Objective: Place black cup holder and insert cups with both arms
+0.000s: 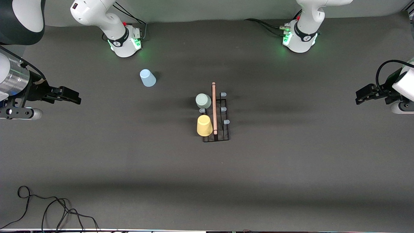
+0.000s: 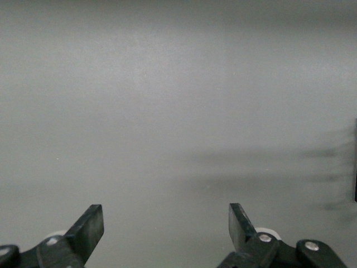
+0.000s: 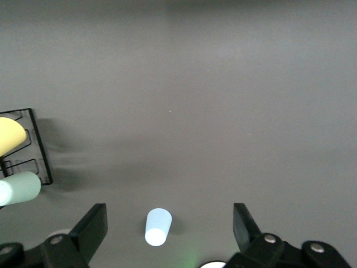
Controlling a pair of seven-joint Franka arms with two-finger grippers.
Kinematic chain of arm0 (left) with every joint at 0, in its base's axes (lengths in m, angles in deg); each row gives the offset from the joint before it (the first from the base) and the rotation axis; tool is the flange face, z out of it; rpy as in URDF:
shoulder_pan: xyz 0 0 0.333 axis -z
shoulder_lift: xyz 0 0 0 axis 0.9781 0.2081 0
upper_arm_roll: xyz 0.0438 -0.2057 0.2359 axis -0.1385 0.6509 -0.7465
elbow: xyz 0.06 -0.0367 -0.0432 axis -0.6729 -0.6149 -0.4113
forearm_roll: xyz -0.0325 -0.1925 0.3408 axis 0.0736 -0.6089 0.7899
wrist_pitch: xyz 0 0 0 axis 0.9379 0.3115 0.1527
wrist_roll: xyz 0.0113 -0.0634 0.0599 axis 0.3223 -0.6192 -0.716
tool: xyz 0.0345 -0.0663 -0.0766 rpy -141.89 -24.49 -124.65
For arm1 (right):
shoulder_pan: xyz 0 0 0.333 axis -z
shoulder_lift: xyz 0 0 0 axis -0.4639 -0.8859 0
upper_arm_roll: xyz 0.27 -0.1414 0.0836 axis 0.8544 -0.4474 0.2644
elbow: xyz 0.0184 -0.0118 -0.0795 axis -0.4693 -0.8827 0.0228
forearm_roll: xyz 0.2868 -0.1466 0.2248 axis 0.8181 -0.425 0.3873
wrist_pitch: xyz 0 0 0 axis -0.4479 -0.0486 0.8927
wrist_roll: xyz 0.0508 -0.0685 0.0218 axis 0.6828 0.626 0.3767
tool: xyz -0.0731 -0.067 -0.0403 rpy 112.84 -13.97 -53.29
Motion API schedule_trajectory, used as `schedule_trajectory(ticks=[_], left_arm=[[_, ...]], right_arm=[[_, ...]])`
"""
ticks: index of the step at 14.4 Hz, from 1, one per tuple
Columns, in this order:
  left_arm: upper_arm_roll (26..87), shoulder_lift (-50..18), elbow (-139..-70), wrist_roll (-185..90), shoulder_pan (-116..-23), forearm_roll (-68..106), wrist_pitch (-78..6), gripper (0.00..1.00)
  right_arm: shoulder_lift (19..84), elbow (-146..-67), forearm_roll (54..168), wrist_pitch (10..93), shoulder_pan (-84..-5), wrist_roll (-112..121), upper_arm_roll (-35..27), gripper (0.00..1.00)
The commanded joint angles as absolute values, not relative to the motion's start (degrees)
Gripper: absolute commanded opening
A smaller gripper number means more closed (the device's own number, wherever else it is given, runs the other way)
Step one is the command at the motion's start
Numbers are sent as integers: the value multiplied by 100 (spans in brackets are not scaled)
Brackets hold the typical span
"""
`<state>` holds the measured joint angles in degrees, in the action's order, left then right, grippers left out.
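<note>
The black cup holder (image 1: 224,132) stands mid-table with its wooden rod handle (image 1: 213,106) along the top. The pale green cup (image 1: 203,100) and the yellow cup (image 1: 204,125) sit on prongs on its side toward the right arm. The light blue cup (image 1: 147,78) stands upside down on the table, farther from the front camera and toward the right arm's end. My right gripper (image 1: 75,97) is open and empty, up over the right arm's end; in its wrist view (image 3: 168,216) the blue cup (image 3: 158,226) shows below. My left gripper (image 1: 359,96) is open and empty over bare table (image 2: 165,216).
Three capped prongs (image 1: 223,109) on the rack's side toward the left arm are free. The arm bases (image 1: 126,42) (image 1: 299,40) stand along the table's back. A loose black cable (image 1: 48,207) lies at the front corner at the right arm's end.
</note>
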<state>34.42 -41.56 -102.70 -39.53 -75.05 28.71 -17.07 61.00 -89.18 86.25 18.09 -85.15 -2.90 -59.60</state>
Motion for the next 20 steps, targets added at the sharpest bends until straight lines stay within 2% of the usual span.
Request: schedule_trajectory(ticks=[1,3,4,8,11,14,16,20], left_arm=[[3422,-4224,-10273,-3873,-7491,2901,-1740,100],[3422,-4224,-10273,-3873,-7491,2901,-1749,100],[3422,-4216,-10273,-3873,-7491,2901,-1749,100],[3422,-4215,-10273,-3873,-7491,2893,-1757,100],[3422,-4215,-10273,-3873,-7491,2901,-1757,100],[3422,-4215,-10281,-3873,-7491,2901,-1749,100],[3422,-4215,-10282,-3873,-7491,2901,-1749,100],[3422,-4215,-10282,-3873,-7491,2893,-1749,100]], right_arm=[[6201,-8963,8441,1783,-8591,-187,-5973,100],[6201,-8964,8432,1783,-8391,-187,-5824,100],[6218,-8955,8432,1783,-8145,-204,-5519,100],[6569,-8981,8031,1775,-6476,-196,-3710,100],[6728,-9069,7721,1783,-5676,-187,-2821,100],[6886,-9156,7668,1792,-4333,-169,-1521,100],[7035,-9323,7353,1862,-3733,-91,-878,100],[7447,-9963,7255,2572,-3494,173,-708,100]])
